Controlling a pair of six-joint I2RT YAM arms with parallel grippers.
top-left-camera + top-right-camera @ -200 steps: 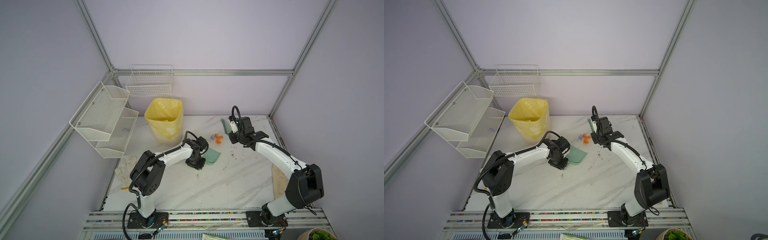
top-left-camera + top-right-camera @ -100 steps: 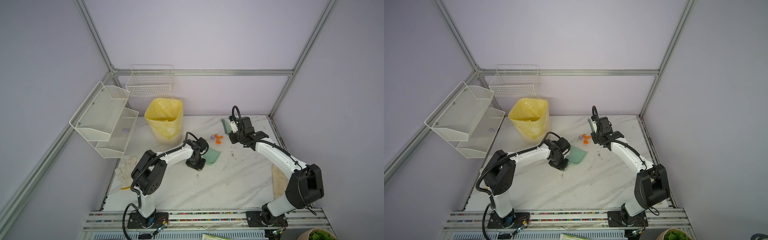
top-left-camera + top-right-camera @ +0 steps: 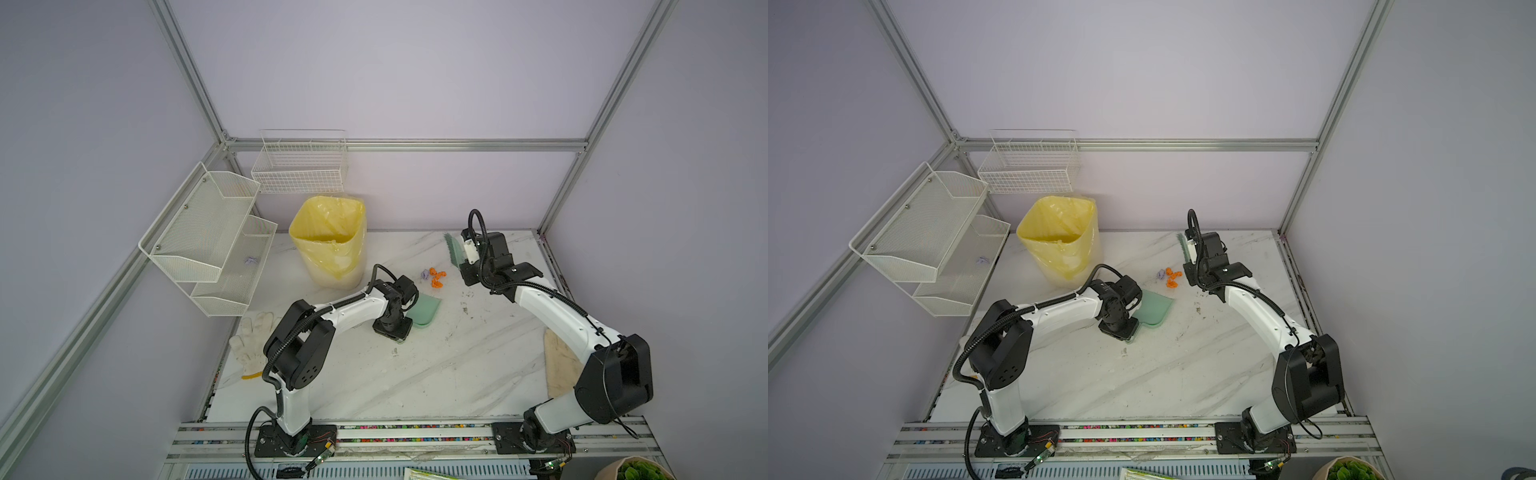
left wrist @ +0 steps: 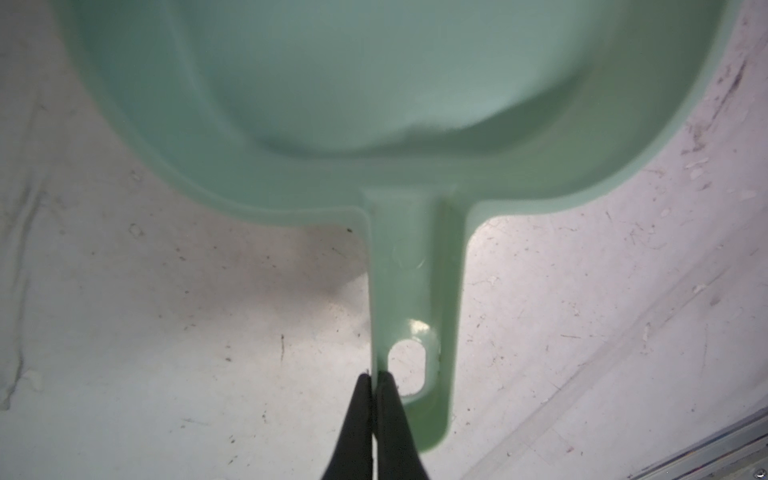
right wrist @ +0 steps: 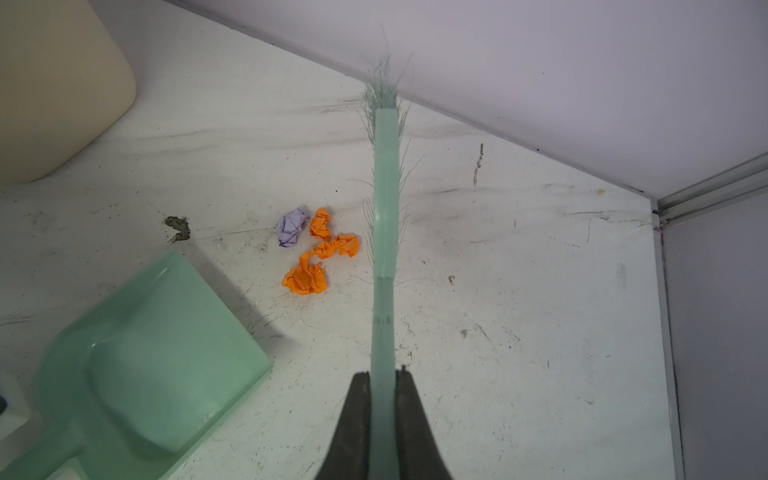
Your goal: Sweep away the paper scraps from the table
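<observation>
On the white marbled table (image 3: 457, 374), orange and lilac paper scraps (image 5: 316, 253) lie between a pale green plastic dustpan (image 5: 166, 353) — left gripper (image 4: 376, 380) pinching its handle — and a green bristle brush (image 5: 384, 208) pinched by the right gripper (image 5: 382, 374); best sweep slowly toward the pan.

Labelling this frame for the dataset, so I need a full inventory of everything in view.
table: one, white marble
dustpan: one, green, mid-table
brush: one, green, right of the scraps
paper scraps: four, three orange and one lilac, between dustpan and brush
bin: one, yellow liner, back left of table
mesh shelves: two tiers, white, left wall
lilac wad: one, lower shelf tier
wire basket: one, white, back wall
glove: one, white, left table edge
cloth: one, beige, right table edge
plant: one, green, off table
left claw: shut on dustpan handle
right claw: shut on brush handle
</observation>
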